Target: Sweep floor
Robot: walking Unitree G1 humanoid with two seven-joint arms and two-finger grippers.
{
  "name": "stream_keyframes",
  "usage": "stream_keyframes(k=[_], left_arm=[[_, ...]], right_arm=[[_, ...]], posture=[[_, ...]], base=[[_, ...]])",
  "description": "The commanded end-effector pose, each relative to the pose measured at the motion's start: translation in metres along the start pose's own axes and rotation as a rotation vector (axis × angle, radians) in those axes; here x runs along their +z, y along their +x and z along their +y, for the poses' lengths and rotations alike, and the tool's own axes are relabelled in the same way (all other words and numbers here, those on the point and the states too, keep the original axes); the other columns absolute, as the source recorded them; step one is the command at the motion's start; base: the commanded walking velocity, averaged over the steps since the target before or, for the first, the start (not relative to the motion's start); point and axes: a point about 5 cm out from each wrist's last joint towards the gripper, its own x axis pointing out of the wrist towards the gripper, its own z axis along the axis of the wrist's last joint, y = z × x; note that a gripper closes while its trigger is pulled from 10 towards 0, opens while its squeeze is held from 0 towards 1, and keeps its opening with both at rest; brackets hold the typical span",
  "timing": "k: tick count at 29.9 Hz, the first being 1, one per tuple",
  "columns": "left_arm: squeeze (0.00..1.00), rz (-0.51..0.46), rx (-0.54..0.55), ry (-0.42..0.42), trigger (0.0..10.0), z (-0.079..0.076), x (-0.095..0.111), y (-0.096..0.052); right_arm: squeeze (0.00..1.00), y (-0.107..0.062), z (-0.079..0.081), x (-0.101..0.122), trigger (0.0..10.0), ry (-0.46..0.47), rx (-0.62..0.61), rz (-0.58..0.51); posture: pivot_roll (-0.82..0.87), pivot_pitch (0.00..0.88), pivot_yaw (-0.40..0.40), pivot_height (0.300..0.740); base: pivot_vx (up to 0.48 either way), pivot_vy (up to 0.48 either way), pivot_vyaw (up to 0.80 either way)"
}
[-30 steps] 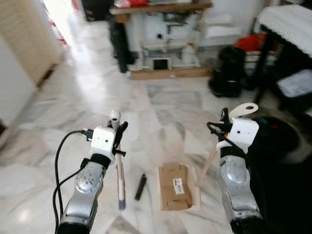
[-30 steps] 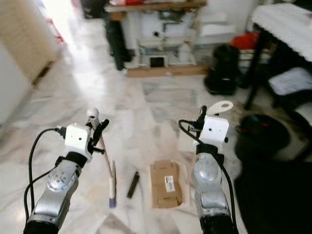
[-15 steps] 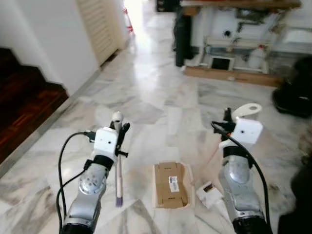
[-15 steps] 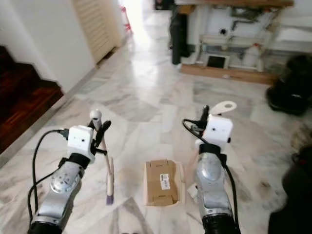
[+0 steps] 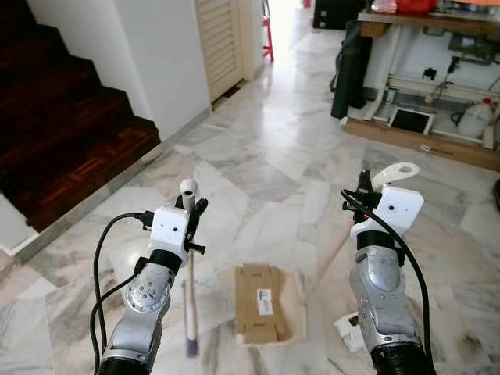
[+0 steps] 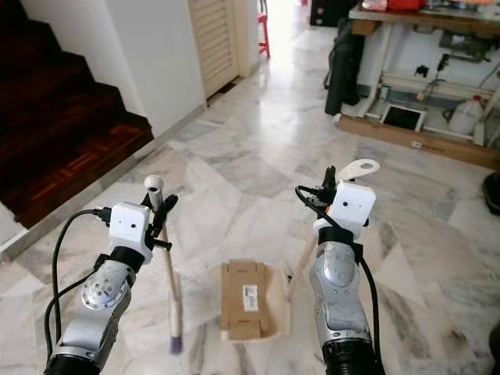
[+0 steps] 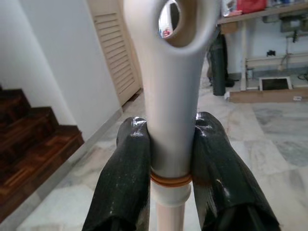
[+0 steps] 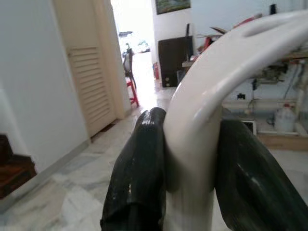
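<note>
My left gripper (image 5: pixel 191 216) is shut on the white handle of a broom (image 7: pixel 169 96), just below its hanging hole. The broom's pale shaft runs down to a purple end (image 5: pixel 191 344) near the marble floor. My right gripper (image 5: pixel 362 193) is shut on the white looped grip (image 8: pixel 226 62) of a dustpan's long handle (image 5: pixel 326 256). The cream dustpan (image 5: pixel 294 306) rests on the floor between my arms with a flat brown cardboard box (image 5: pixel 258 303) lying in it. A white paper scrap (image 5: pixel 348 332) lies on the floor by my right arm.
Dark wooden stairs (image 5: pixel 70 117) rise at the left beside a white wall (image 5: pixel 156 47) and a louvred door (image 5: pixel 223 35). At the back right stand a workbench (image 5: pixel 437 19), a black bag (image 5: pixel 351 66), a white jug (image 5: pixel 474 121) and a wooden plank (image 5: pixel 422 141).
The camera has swung left, bringing the stairs and wall into view and losing the black items at the right. Both grippers keep their hold; the dustpan and box stay between my arms.
</note>
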Motion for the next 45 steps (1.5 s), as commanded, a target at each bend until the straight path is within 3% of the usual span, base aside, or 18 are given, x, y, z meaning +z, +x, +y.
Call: stream_keyframes(k=[1,13,21,26,45], left_arm=[[0.00,-0.036,0.015,0.028,10.0,0.009,0.009,0.004],[0.00,-0.033,0.010,0.027,10.0,0.008,0.009,0.003],[0.00,-0.036,0.013,0.030,10.0,0.010,0.010,0.003],[0.00,-0.041,0.012,0.026,10.0,0.010,0.012,0.003],[0.00,-0.027,0.027,-0.004,10.0,0.016,0.011,-0.003]], right_arm=[[0.00,0.005,0.006,0.007,10.0,0.035,0.013,-0.017],[0.00,0.004,0.005,0.004,10.0,0.108,-0.002,0.020],[0.00,0.005,0.003,-0.006,10.0,0.289,-0.045,0.111],[0.00,0.005,0.001,-0.011,10.0,0.355,-0.047,0.155],[0.00,0.005,0.004,-0.013,10.0,0.358,0.002,0.170]], posture=[[0.09,0.000,0.044,0.740],[0.09,0.000,0.046,0.740],[0.10,0.000,0.047,0.740],[0.10,0.000,0.047,0.740],[0.11,0.000,0.050,0.740]], base=[[0.000,0.371,0.00],[0.000,0.369,0.00],[0.000,0.371,0.00],[0.000,0.370,0.00],[0.000,0.367,0.07]])
